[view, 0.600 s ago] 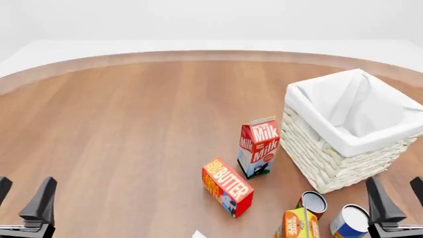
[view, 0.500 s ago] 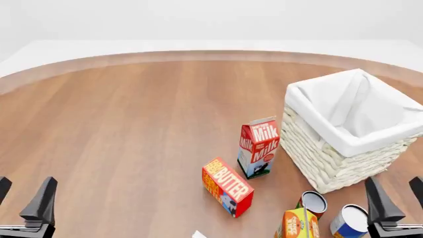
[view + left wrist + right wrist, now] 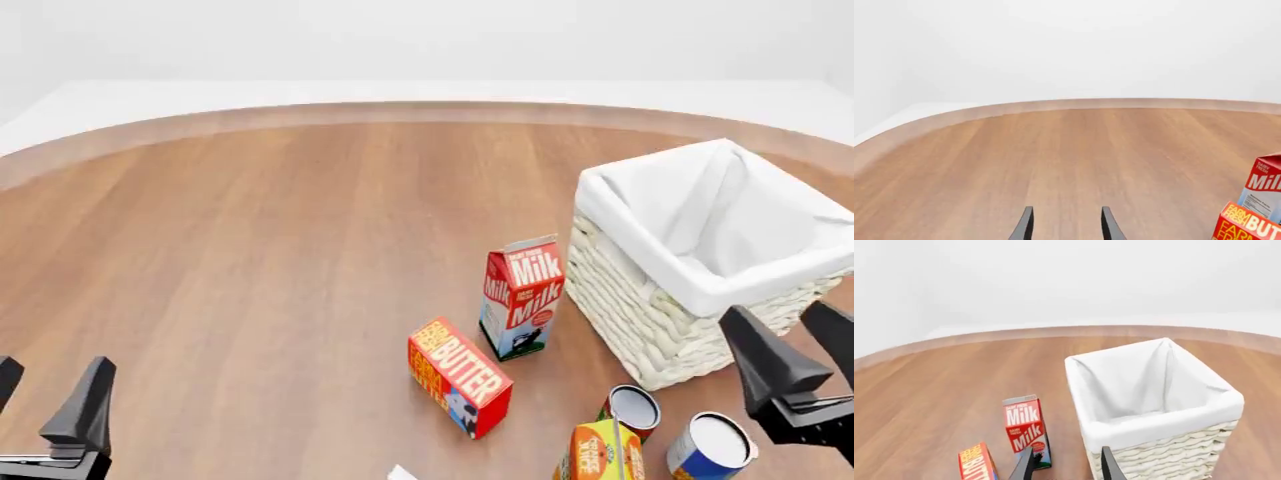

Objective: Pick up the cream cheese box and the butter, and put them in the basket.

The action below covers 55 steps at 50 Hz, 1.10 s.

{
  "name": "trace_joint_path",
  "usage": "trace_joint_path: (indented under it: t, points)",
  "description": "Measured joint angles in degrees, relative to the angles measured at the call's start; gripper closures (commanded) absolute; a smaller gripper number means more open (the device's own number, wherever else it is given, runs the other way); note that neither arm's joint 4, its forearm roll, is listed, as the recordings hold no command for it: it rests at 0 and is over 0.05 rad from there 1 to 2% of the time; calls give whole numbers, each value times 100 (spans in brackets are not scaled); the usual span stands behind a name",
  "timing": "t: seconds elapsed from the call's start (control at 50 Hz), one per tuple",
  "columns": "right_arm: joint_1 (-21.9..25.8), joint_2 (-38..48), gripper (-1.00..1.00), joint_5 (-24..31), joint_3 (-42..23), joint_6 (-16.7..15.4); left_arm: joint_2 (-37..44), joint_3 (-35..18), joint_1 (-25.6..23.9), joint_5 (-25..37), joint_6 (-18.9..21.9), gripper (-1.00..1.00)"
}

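At the near left corner of the desk [image 3: 267, 260], the left gripper [image 3: 47, 400] hangs with its fingers apart and nothing between them, well apart from all the boxes. More to the right, near the middle of the front edge, the butter [image 3: 459, 376] lies on its long side on the wood, with the "BUTTER" letters facing up. Just behind it, the milk carton [image 3: 522, 297] stands upright, close to the wall of the basket [image 3: 641, 310]. The basket stands on the right part of the desk, and its white liner looks empty as far as the views show.

In front of the basket there are two open cans [image 3: 633, 407], and an orange carton [image 3: 603, 452] is cut by the lower edge. A small white corner [image 3: 400, 472] shows at the lower edge, but I cannot tell what it is. The cream cheese box is not clearly seen.

At the far right, the right gripper [image 3: 798, 358] hovers beside the basket, fingers apart and holding nothing.

By my judgement the task is only at its beginning: both things are not yet picked up, so both transfers remain.
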Motion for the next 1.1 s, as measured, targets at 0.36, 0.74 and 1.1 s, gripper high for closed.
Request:
trace_joint_path:
  t: [0.36,0.74,1.1]
  points:
    - [1127,1798,-100,511,-1419,-186,0,0,0,0,0,-100]
    - [2201,3249,-100,1092,-2623,-463,0,0,0,0,0,-100]
    - [2766,4363,-100,1294,-3201,-319,0,0,0,0,0,-100]
